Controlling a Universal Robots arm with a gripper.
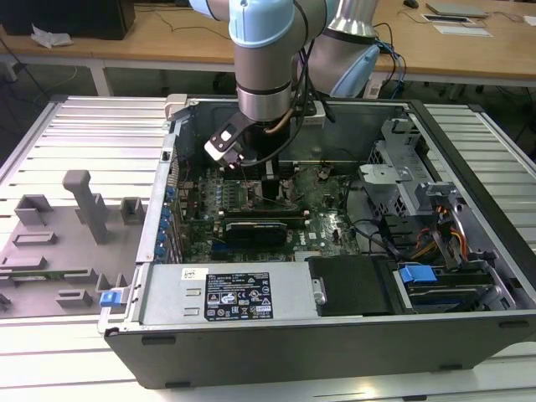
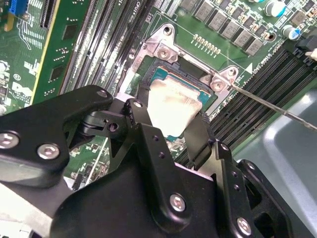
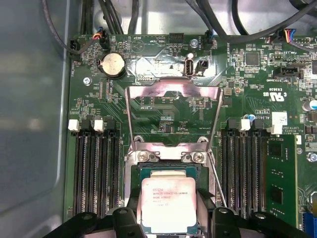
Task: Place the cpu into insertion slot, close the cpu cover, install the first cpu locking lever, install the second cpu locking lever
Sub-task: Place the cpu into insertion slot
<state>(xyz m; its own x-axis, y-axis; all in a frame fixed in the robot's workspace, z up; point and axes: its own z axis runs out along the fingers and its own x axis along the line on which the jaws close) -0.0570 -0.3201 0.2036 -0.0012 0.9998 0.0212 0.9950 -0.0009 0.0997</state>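
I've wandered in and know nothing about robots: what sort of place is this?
Probably a robotics lab or workshop: a robot arm, jaws shut on a cpu, works inside an open computer case on a slatted metal table, with wooden desks behind.

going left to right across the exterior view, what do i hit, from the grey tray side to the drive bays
grey fixture → blue clip at the case corner → gripper, shut on the cpu, over the green board → black duct → blue tab by the drive bays
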